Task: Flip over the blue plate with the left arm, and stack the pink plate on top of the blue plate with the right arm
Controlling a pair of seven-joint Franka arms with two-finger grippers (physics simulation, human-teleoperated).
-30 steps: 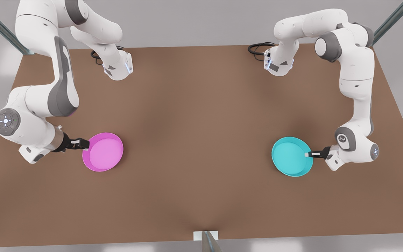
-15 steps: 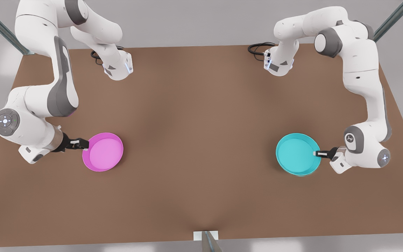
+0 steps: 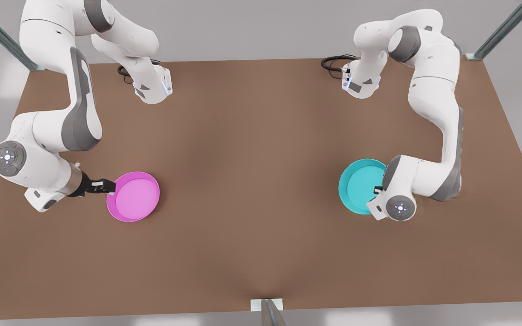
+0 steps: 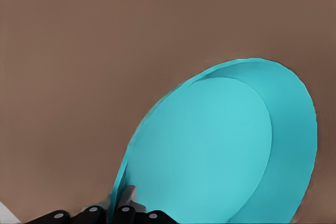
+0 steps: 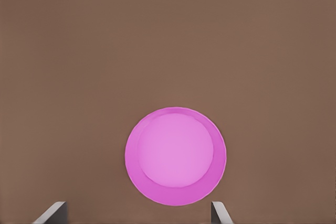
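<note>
The blue plate (image 3: 358, 185) is off the table and tilted, near the front view's right. My left gripper (image 3: 377, 189) is shut on its rim, mostly hidden under its own white wrist. In the left wrist view the fingers (image 4: 128, 195) pinch the rim of the blue plate (image 4: 210, 150), whose hollow side faces the camera. The pink plate (image 3: 134, 196) lies flat and rim-up on the table at the front view's left. My right gripper (image 3: 107, 185) hovers open by its edge. The right wrist view has the pink plate (image 5: 176, 156) ahead of the open right gripper (image 5: 137, 213).
The brown table (image 3: 261, 136) has bare room between the two plates. Black cables (image 3: 335, 62) lie at the back by the arm bases. A metal post (image 3: 268, 312) stands at the front edge.
The left arm has swung its wrist over and carried the blue plate toward the front view's left, tipping it up. The right arm and pink plate have not moved.
</note>
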